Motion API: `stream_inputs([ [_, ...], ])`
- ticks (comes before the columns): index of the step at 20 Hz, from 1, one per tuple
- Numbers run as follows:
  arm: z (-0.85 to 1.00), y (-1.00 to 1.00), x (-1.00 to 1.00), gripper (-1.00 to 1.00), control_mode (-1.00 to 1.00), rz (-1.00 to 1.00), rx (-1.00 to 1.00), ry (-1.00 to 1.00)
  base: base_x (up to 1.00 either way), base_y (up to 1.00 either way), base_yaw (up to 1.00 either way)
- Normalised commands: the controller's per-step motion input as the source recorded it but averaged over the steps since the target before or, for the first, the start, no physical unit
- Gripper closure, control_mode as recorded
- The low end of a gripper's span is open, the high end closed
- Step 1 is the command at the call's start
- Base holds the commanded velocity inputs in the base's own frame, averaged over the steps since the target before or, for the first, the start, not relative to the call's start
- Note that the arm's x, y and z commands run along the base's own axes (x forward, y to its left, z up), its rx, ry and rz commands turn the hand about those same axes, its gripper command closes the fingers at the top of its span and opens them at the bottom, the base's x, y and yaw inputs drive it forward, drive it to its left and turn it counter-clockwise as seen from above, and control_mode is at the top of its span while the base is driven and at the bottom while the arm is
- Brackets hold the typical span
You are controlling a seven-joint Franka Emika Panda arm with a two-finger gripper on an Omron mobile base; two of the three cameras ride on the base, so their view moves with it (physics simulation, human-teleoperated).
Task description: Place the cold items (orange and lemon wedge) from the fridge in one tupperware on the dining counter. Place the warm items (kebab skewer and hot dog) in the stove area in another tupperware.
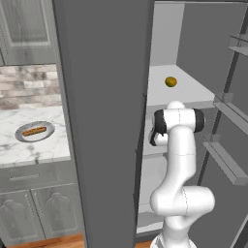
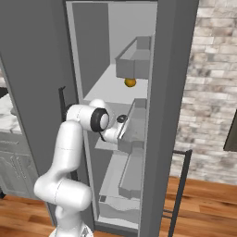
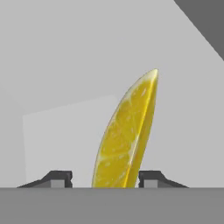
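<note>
So the arm's reaching into the open fridge (image 1: pixel 193 43) at the middle shelf level, and the hand view has the lemon wedge (image 3: pixel 127 135) sitting right between the two fingers (image 3: pixel 57 178). It stands on edge, rind side to the left in that view, tip pointing up, cut face towards the right finger. Fingers are on either side of it w/ a visible gap to the left one, and the right one looks just beside a cut face. Whether they're actually pressing on it yet I can't tell, so no real grip imo.

Handling wise: it's a tiny thing, way smaller than the hand, so basically weightless. My guess is the flesh side is soft and a bit slick while the rind is firmer, so squeezing across the thick middle, cut face vs rind, seems the safest bet. Pinch near the thin pointy tip and it'll prob squirt out or tip over. Also it's tapered, so it could rotate in the grip if taken too low or too high.

Other stuff: the orange (image 1: pixel 170 81) is on the shelf above, well apart from the hand. The hot dog (image 1: pixel 34 131) sits on a plate (image 1: pixel 22 137) on the marble counter (image 1: pixel 29 150) left of the fridge, untouched
</note>
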Motion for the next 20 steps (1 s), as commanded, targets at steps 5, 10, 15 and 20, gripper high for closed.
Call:
stream_inputs([
  [5, -0.26, 0.0, 0.0, 1.0, -1.0, 0.0, 0.01, -0.03, 0.0, 0.0, 0.0],
  [10, -0.28, 0.0, -0.12, 1.0, -1.0, 0.0, 0.0, -0.06, 0.0, 0.0, 0.0],
  [15, -0.19, 0.0, -0.44, 1.0, -1.0, 0.0, 0.0, -0.02, 0.0, 0.0, 0.0],
  [20, -0.02, 0.0, -0.7, 1.0, -1.0, 0.0, 0.02, -0.14, 0.0, 0.0, 0.0],
])
